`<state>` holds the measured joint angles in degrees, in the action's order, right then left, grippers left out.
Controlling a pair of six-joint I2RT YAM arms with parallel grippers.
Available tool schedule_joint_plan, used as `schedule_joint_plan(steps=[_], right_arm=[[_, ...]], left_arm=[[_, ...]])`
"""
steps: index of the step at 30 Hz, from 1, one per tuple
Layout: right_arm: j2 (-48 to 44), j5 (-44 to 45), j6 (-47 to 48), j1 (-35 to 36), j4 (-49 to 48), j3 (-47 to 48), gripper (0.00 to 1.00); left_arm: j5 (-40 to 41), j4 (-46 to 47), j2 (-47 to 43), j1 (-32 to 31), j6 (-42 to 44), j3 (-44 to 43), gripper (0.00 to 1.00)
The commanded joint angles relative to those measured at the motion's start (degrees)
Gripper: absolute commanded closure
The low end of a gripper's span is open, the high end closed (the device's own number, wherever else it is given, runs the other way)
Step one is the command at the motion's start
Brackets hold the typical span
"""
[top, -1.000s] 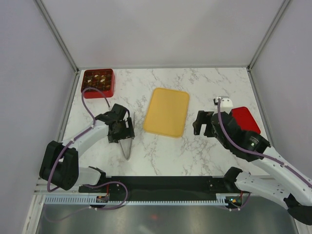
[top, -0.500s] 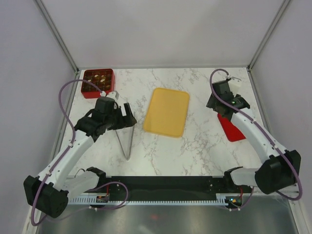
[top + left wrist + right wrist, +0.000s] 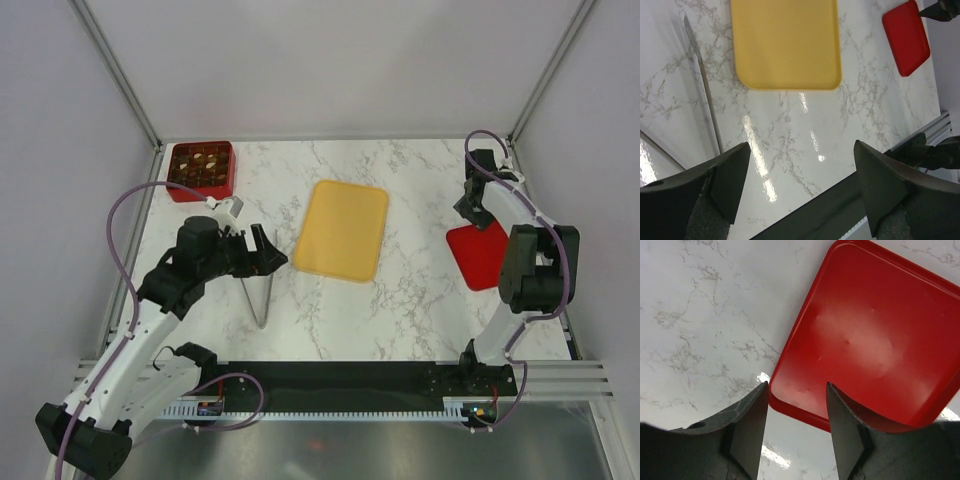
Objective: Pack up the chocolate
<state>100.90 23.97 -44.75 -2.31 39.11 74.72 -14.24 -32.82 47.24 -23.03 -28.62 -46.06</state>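
So the chocolate point(image 3: 197, 161) is a bunch of tiny bite-size pieces, dark brown, lighter brown and a couple of creamy ones. They're all sitting in the grid compartments of the red square box point(image 3: 201, 192) at the far left corner of the white marble table point(image 3: 400, 300). It's too small in the top view to count them properly.

The flat yellow plastic tray point(image 3: 341, 229) is mid-table. The thin metal tongs point(image 3: 258, 295) lie towards the near edge on the left, and the flat red square lid point(image 3: 478, 255) is by the right edge.

The left gripper point(image 3: 802, 150) hangs above the table just beside the tongs, jaws spread wide with nothing in them. The right gripper point(image 3: 797, 390) hovers over the lid's edge. Its fingers are only partway apart and the red rim shows in the gap, not clamped on anything as far as I can see.

Compared with a second ago, the left arm has straightened up from its folded, low pose. The right arm has swung from left of the lid out towards the far right corner. The box, tray and tongs haven't budged.
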Motion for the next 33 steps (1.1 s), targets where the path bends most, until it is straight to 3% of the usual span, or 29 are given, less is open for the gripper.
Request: schedule_joint_plan(steps=[1,9,16,19,21,23,28,33], right_arm=[[3.41,-0.33,-5.17,-0.42,-1.58,4.38,0.43],[13.96,0.55,-6.93,-1.65,-2.55,10.09,0.45],[17.05,-2.78,-6.4,-2.62,-3.51,7.82,0.5],[17.05,-4.88,-4.3,-2.7,-4.75,6.49,0.64],[16.44,-7.86,-0.35,-2.79,-5.8,5.8,0.83],[13.81,-13.49,2.2,-2.7,-7.56,5.26,1.0],[0.74,-21.14,10.55,-1.56,-6.68,4.56,1.0],[-12.11,-36.51,10.83,-0.51,-6.24,2.72,1.0]], left_arm=[[-4.39,4.87,-0.4,-0.18,1.11,-0.78,0.09],[-3.25,2.5,-0.93,-0.18,2.96,-2.8,0.1],[-2.11,1.27,-1.36,-0.18,3.66,-5.0,0.1],[-2.37,1.09,-1.54,-0.18,3.31,-6.22,0.11],[-2.81,1.09,-0.93,-0.18,3.05,-6.84,0.11],[-3.16,1.18,-0.14,-0.18,3.05,-8.25,0.11],[-3.16,1.97,4.25,-0.18,4.45,-12.72,0.14],[-6.13,3.1,8.12,0.52,4.89,-20.36,0.14]])
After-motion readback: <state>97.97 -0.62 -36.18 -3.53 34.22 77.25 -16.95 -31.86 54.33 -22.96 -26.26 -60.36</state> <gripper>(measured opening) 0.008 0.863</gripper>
